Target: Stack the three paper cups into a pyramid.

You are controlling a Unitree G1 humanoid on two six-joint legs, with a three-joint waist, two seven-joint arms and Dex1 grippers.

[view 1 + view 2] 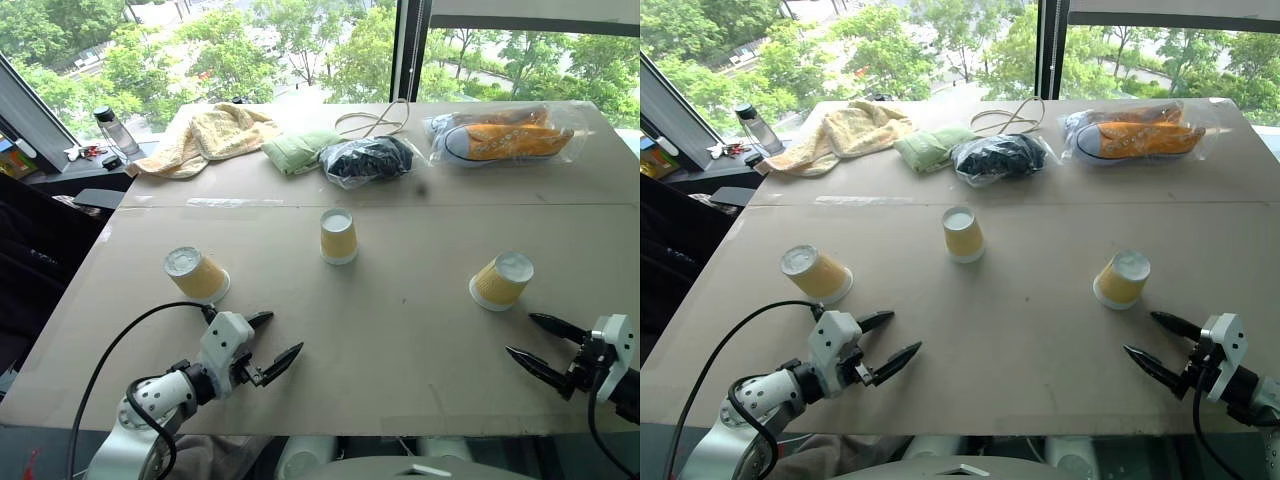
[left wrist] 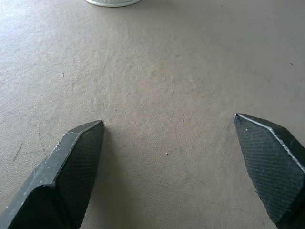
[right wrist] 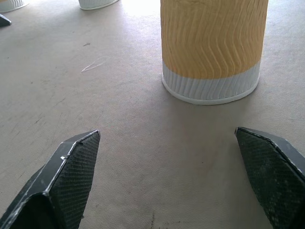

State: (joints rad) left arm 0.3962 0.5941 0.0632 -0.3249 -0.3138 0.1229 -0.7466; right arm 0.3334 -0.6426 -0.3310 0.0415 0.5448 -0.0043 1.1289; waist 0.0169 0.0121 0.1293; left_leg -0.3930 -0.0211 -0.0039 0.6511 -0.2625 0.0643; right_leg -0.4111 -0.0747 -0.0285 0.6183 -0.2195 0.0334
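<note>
The left pincer (image 1: 273,343) is hovering over the near left part of the bench (image 1: 400,340), its fingers standing wide apart and gripping nothing. Just beyond it the left cup (image 1: 197,275) is sitting upside down, white base up. The middle cup (image 1: 338,236) is standing farther back at the bench's centre, also inverted, well apart from the others. The right cup (image 1: 501,280) is resting inverted near the right side. Just short of it the right pincer (image 1: 538,344) is pointing toward that cup, fingers spread wide and empty.
</note>
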